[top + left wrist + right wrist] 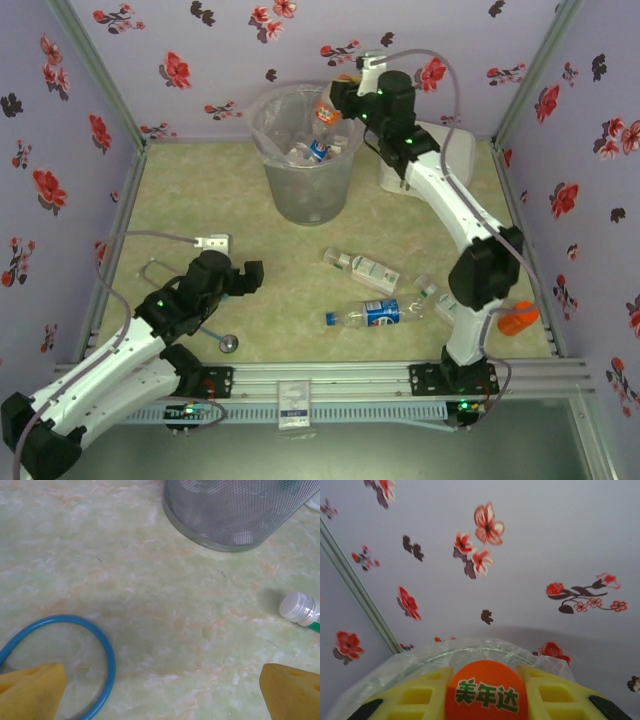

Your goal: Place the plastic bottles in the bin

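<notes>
Left gripper (pixel 243 277) hovers wide open over the table (pixel 190 200), by the stethoscope (pixel 107 660). Bin (pixel 305 195) stands at the back, bottles (pixel 318 150) inside. Right gripper (pixel 336 100), above its rim, clamps an orange bottle (pixel 485 695). Three more lie right of centre.

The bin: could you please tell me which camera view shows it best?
The top external view: the bin shows nearly whole there, rim to base, bottles inside. The left wrist view catches its lower wall; the right wrist view, its bagged rim behind the orange bottle.
</notes>
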